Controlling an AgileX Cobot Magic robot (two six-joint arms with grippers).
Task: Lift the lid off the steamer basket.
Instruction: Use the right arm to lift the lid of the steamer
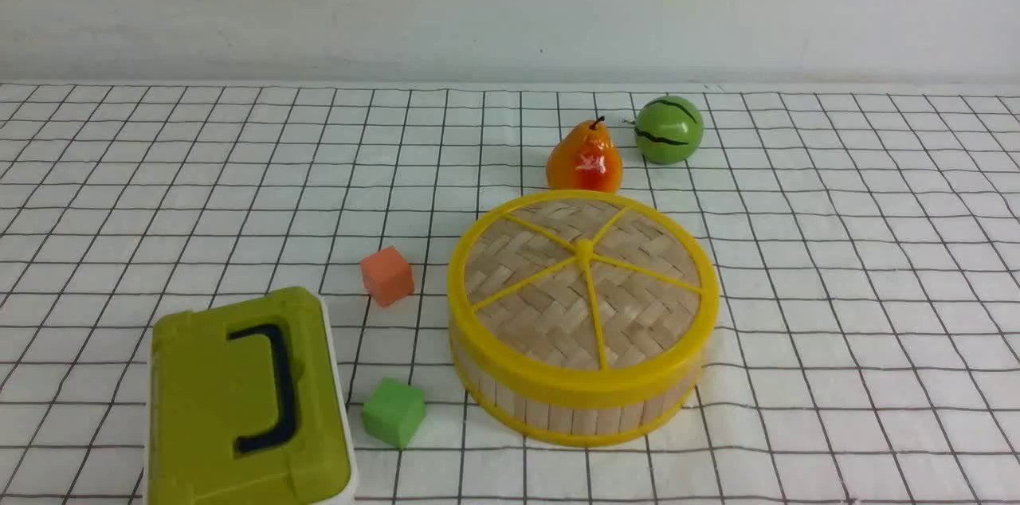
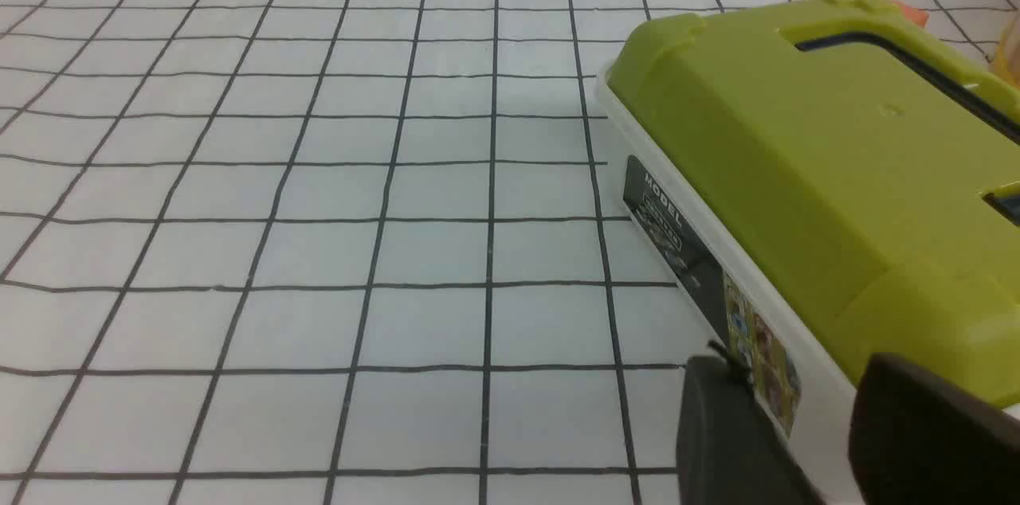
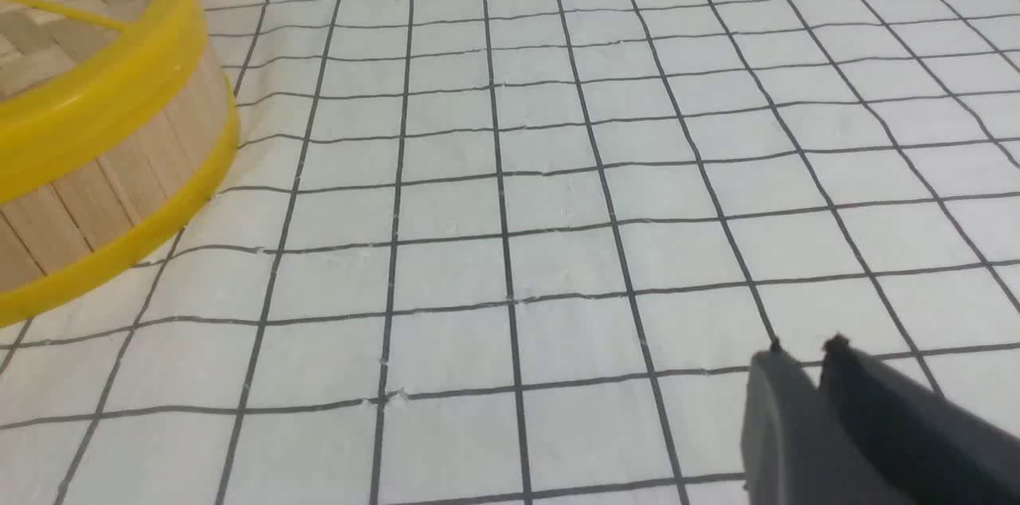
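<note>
We see 2 small blocks, 1 orange [image 1: 387, 276] and 1 green [image 1: 394, 413], near 1 olive-green and white box [image 1: 215, 401], plus 1 orange-red pear [image 1: 586, 158] beside 1 striped green ball [image 1: 668, 130].

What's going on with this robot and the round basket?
Nothing is being handled right now. The lid still sits on the steamer basket, so taking it off is yet to happen. The left gripper is slightly open beside the green box, holding nothing; the right gripper is also empty, away from the basket.

"MODEL" (white lettering) on box [image 2: 821, 162]
</note>
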